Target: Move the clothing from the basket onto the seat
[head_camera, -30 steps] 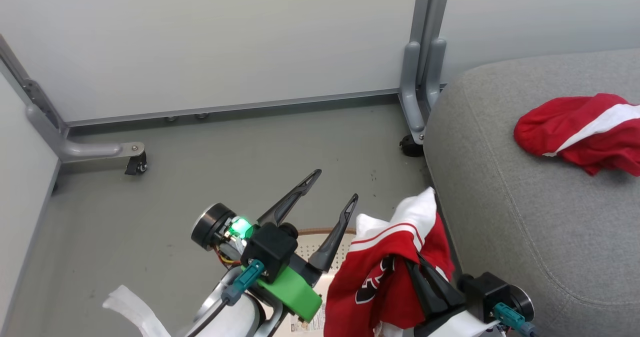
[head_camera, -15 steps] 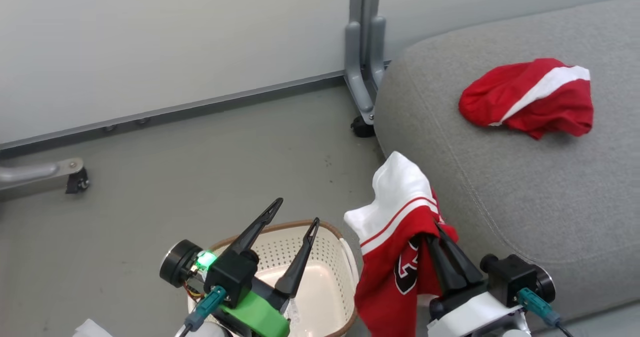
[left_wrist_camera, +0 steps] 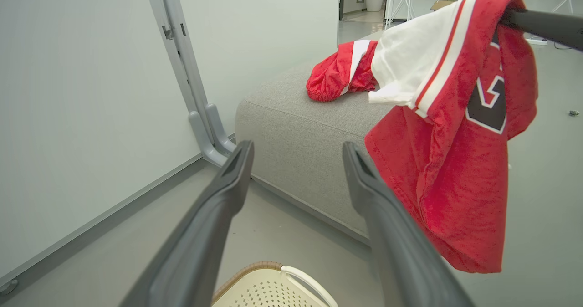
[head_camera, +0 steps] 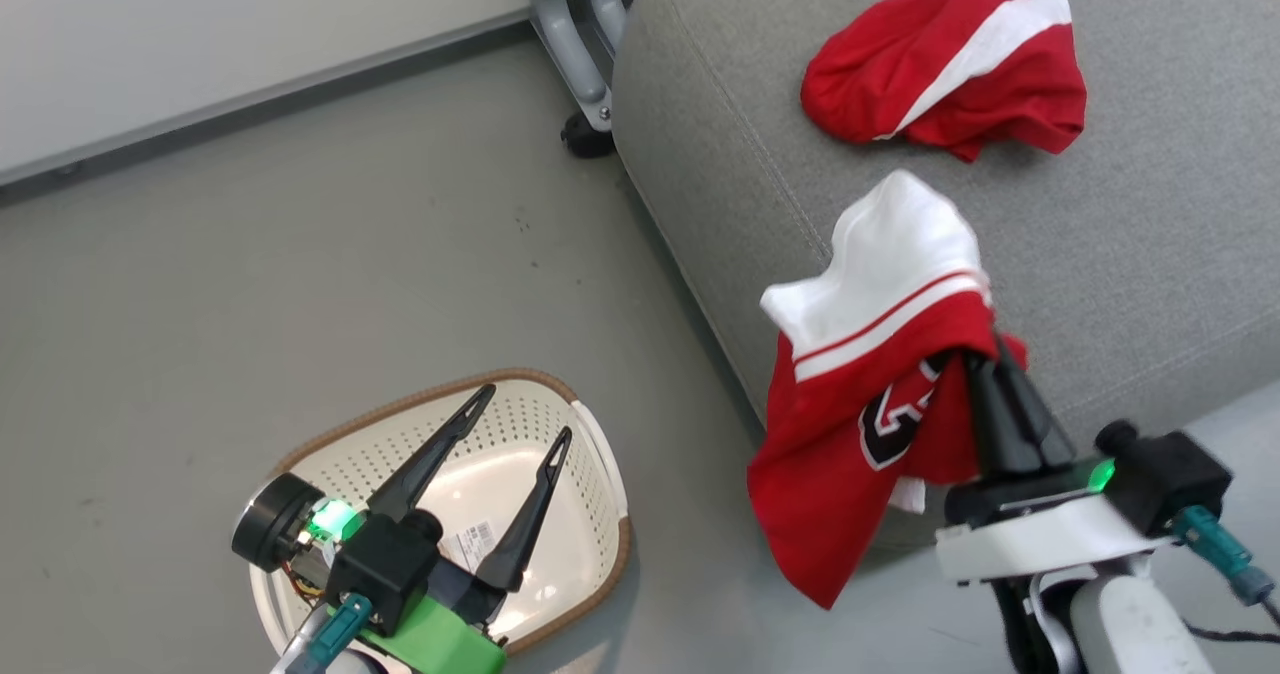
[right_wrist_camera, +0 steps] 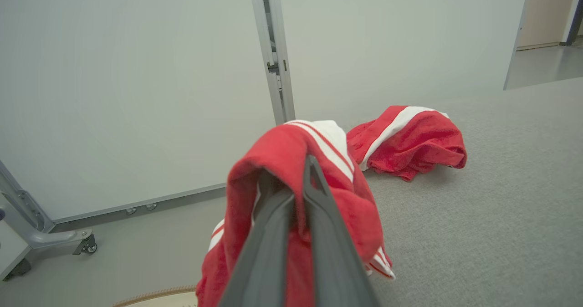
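1. Head view: our left gripper [head_camera: 527, 411] is at the lower left, fingers spread wide and holding nothing, above the basket [head_camera: 345, 454], which stands on the floor [head_camera: 300, 254]. At the lower right, our right gripper [head_camera: 985, 364] is clenched on a red-and-white garment [head_camera: 870, 394], which hangs across the near edge of the seat [head_camera: 1150, 234]. The other red garment [head_camera: 940, 64] lies crumpled on the seat at the upper right.
2. Left wrist view: our two fingers stand well apart with nothing between them. The basket's rim is at the bottom edge. The grasped garment dangles at the right, and the other garment lies on the seat behind it.
3. Right wrist view: our fingers are pressed together with red fabric draped over them. The other garment lies on the seat, right of centre.
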Tool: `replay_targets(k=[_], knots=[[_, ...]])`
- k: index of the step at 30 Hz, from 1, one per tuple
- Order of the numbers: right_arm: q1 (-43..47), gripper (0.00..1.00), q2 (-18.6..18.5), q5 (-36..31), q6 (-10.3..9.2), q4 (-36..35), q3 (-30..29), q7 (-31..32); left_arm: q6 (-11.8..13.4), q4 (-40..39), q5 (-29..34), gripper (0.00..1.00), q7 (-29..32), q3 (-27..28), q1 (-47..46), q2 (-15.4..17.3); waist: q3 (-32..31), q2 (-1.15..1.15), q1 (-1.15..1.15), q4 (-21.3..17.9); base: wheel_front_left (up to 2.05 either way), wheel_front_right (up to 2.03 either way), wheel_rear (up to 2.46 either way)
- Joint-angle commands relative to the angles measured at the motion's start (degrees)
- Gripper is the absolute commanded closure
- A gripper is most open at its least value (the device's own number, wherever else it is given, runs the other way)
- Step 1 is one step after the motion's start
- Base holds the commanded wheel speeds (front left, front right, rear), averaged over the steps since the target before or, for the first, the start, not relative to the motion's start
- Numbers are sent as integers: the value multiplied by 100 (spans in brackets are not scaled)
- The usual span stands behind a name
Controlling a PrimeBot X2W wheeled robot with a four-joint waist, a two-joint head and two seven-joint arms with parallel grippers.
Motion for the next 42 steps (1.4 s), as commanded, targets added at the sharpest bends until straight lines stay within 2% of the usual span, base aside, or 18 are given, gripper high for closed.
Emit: replay_targets(k=[1, 7, 12, 15, 18, 21, 24, 28, 34, 35, 36, 39, 42], knots=[[-256, 100, -3, 73, -6, -131, -123, -21, -45, -50, 80, 0, -37, 35, 1, 100, 682, 0, 0, -329, 0, 0, 0], [-1779, 100, -4, 80, -4, -340, -935, -20, -260, -337, 200, 0, 67, 55, -432, 406, 1651, 0, 0, -93, 0, 0, 0], [-3860, 100, -4, -193, -4, -137, -1824, -20, -419, -565, 357, 0, 234, 45, -837, 691, 2519, 0, 0, 239, 0, 0, 0], [-5038, 100, -18, -664, -3, 75, -2313, -20, -461, -710, 382, 0, 292, 93, -995, 838, 2938, 0, 0, 415, 0, 0, 0], [-6061, 100, -191, -1123, -7, 337, -2647, -20, -474, -819, 390, 0, 334, 180, -1093, 996, 3342, 0, 0, 537, 0, 0, 0], [-6651, 100, -428, -1464, -7, 682, -2933, -20, -481, -908, 384, 0, 332, 226, -1140, 1084, 3634, 0, 0, 627, 0, 0, 0], [-6904, 100, -635, -1763, -7, 875, -3368, -20, -522, -982, 431, 0, 307, 163, -1219, 1127, 3880, 0, 0, 751, 0, 0, 0], [-6484, 100, -768, -1910, -7, 928, -3996, -20, -560, -1007, 462, 0, 267, 89, -1302, 1176, 4098, 0, 0, 834, 0, 0, 0], [-5510, 100, -594, -2014, -7, 1113, -5276, -20, -571, -846, 453, 0, 189, -22, -1400, 1067, 4089, 0, 0, 962, 0, 0, 0], [-5376, 86, -509, -2030, -7, 1194, -5474, -20, -551, -826, 410, 0, 185, -21, -1403, 1021, 4069, 0, 0, 983, 0, 0, 0], [-5266, 0, -457, -2066, -7, 1161, -5731, -20, -524, -796, 347, 0, 172, 1, -1404, 957, 4046, 0, 0, 1014, 0, 0, 0], [-4802, 0, -174, -2038, -7, 1070, -6032, -20, -465, -693, 267, 0, 147, 41, -1440, 865, 3902, 0, 0, 1060, 0, 0, 0], [-4186, 0, -52, -1946, -8, 966, -6153, -20, -435, -623, 186, 0, 92, 35, -1464, 724, 3662, 0, 0, 1120, 0, 0, 0]])
